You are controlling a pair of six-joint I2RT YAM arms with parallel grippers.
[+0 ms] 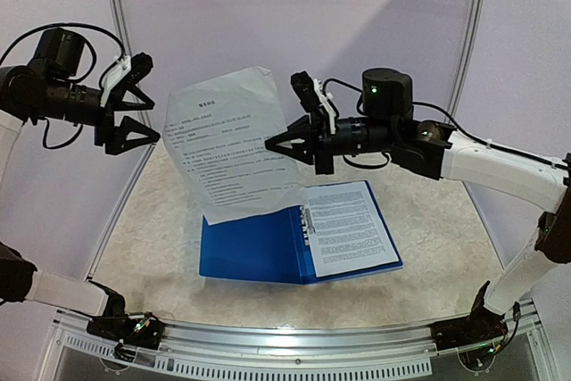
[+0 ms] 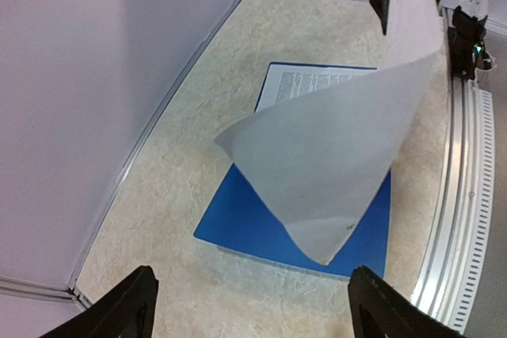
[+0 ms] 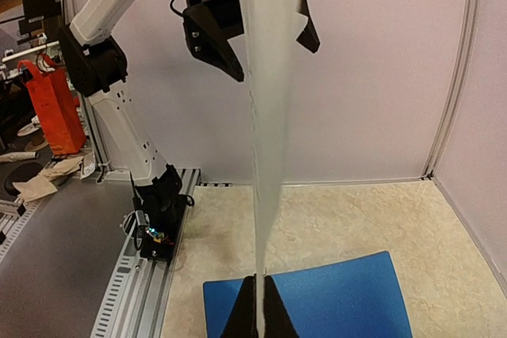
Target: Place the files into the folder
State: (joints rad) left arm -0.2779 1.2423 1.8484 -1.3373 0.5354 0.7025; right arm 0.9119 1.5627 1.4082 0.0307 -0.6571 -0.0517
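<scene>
Left claw [image 1: 143, 113]: jaws wide apart, holding nothing. The held sheet [image 1: 227, 136] starts just ahead of its tips. In the right wrist view the two left fingers [image 3: 214, 45] stand on either side of the sheet's plane, so its near edge lines up with the gap. I see no contact.

The sheet is off the table, roughly upright, with its long axis running top to bottom and leaning a little. The lower corner curls.

Right claw [image 1: 272, 144]: jaws together, clamped on the sheet's edge at about mid-height. From this claw the paper runs straight out past the tips toward the left claw. Only the right arm has it.

The folder [image 1: 250, 252] lies open and flat below the right claw, toward the arm bases. Its bare blue half is under the sheet's hanging end; I can't tell whether the two touch. One printed page [image 1: 352, 227] already lies in the half below the right wrist, beside the clip [image 1: 308, 220].

My read: the sheet has to tip from upright to flat and come down on that page's side.
</scene>
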